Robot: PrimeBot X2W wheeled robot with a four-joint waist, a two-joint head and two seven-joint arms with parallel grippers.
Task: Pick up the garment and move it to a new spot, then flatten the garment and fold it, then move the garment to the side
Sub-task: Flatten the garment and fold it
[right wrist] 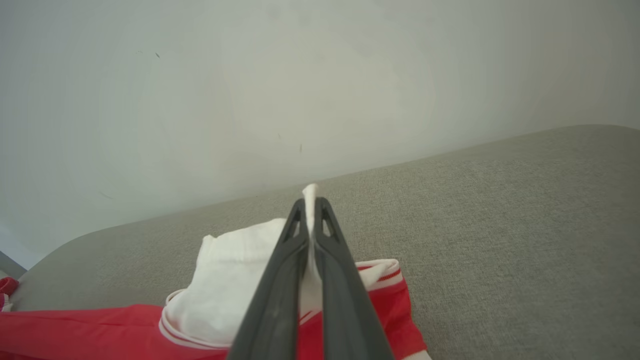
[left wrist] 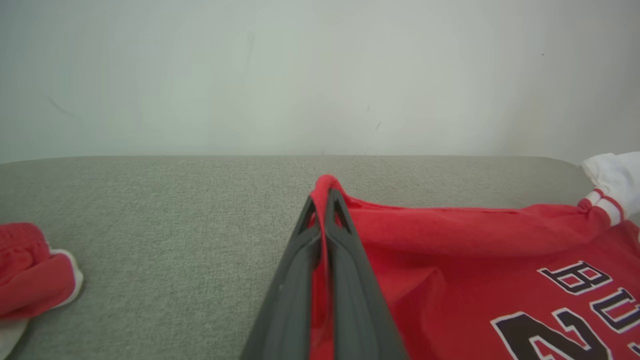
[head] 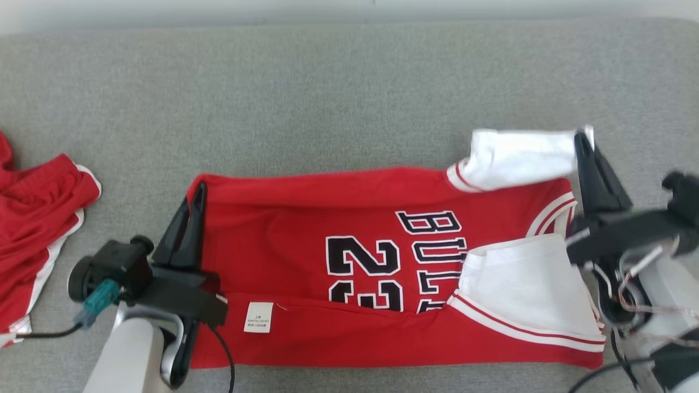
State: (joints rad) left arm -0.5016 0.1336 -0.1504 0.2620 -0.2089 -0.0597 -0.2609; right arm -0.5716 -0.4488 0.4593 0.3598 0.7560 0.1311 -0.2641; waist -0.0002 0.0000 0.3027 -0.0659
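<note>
The garment (head: 306, 229) is a red basketball jersey with white sleeves and black number lettering, lying partly folded across the grey surface. My left gripper (head: 197, 191) is shut on its far left red corner, and in the left wrist view (left wrist: 324, 200) red cloth (left wrist: 450, 250) is pinched between the two dark fingers. My right gripper (head: 583, 136) is shut on the end of the far white sleeve (head: 519, 158), which is lifted and pulled right. In the right wrist view (right wrist: 310, 202) a strip of white sleeve (right wrist: 235, 290) pokes out between the fingertips.
A second red garment with white trim (head: 33, 229) lies bunched at the left edge. The grey padded surface (head: 349, 93) stretches bare behind the jersey up to a pale wall. Cables hang from both wrists at the near edge.
</note>
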